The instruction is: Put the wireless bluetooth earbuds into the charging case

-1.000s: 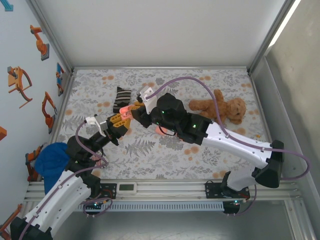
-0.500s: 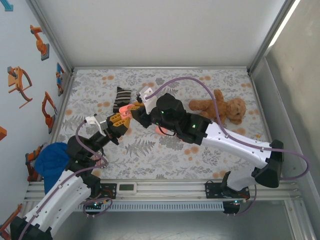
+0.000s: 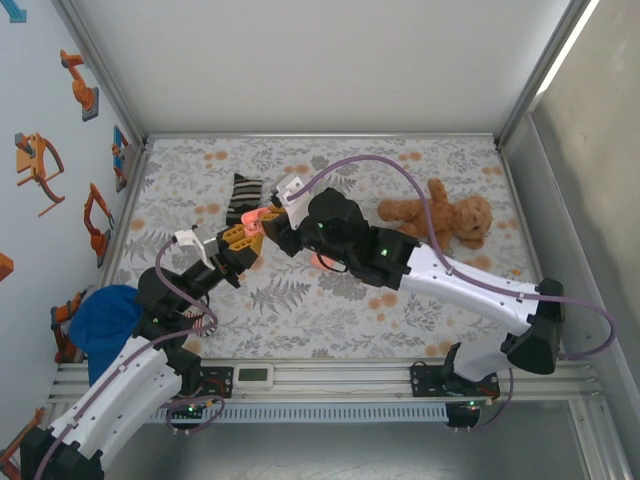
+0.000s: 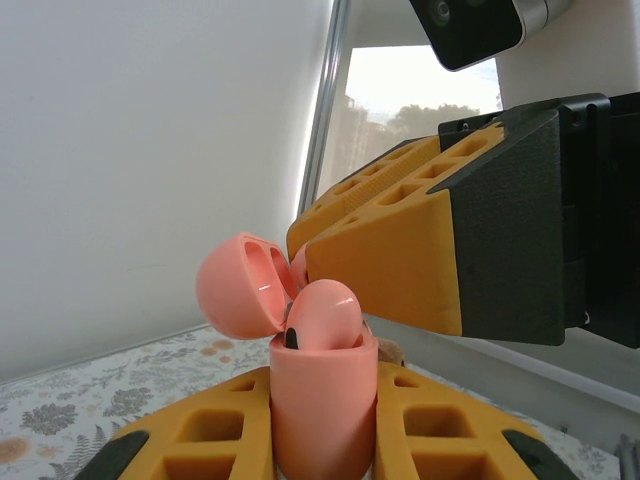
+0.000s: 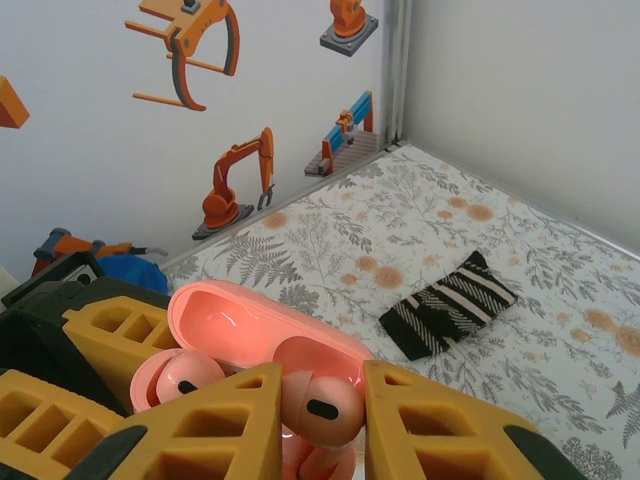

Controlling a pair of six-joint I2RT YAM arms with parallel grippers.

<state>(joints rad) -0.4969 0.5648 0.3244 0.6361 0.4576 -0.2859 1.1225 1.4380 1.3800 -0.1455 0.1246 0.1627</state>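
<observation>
Left jaws clamp the charging case (image 4: 322,430) by its smooth sides; between the right jaws sits an earbud (image 5: 318,405), probably tiny, light, slick; pinch its bulb gently.

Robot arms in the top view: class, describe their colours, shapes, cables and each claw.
Both the left arm and right arm have white shell links joined by black rounded joints, with a purple cable looping alongside each. The left claw and right claw have yellow-orange wedge fingers with square hollow pockets on black mounts.
</observation>
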